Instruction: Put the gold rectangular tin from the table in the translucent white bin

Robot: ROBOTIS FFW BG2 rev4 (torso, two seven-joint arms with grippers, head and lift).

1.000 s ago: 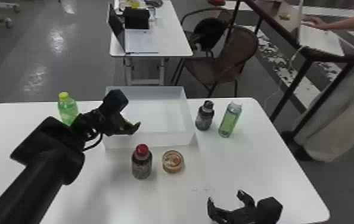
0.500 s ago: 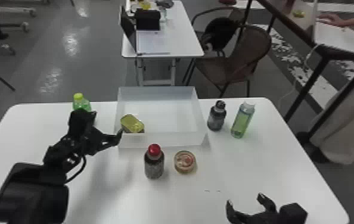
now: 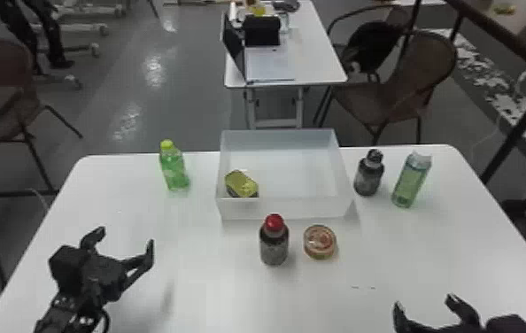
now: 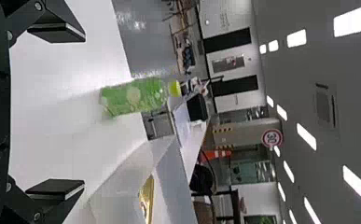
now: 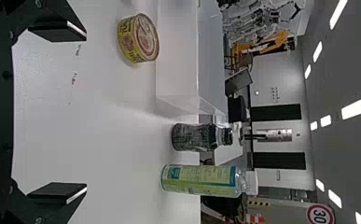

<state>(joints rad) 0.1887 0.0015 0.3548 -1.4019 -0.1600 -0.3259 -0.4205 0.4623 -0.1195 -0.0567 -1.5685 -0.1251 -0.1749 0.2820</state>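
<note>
In the head view my left gripper [image 3: 125,237] stands open over the table's left front part, away from the bin. My right gripper [image 3: 423,301] is parked open at the bottom right. The gold tin [image 3: 241,184] lies in the left front corner of the translucent white bin [image 3: 285,208], touching neither gripper. In the left wrist view, nothing is between the widely spaced fingers of the left gripper [image 4: 57,112]; part of the gold tin [image 4: 146,199] shows inside the bin [image 4: 117,186]. The right wrist view has the right gripper [image 5: 58,114] with parted, unloaded fingers.
A green bottle [image 3: 174,168] stands left of the bin. The red-capped bottle [image 3: 274,241] and a round can [image 3: 319,242] are in front of it. To its right are a dark bottle [image 3: 369,175] and a green-labelled bottle [image 3: 410,180].
My left gripper has drawn back from the bin toward the left front, uncovering the gold tin inside. The head view has shifted, while the right gripper stays low at the right.
</note>
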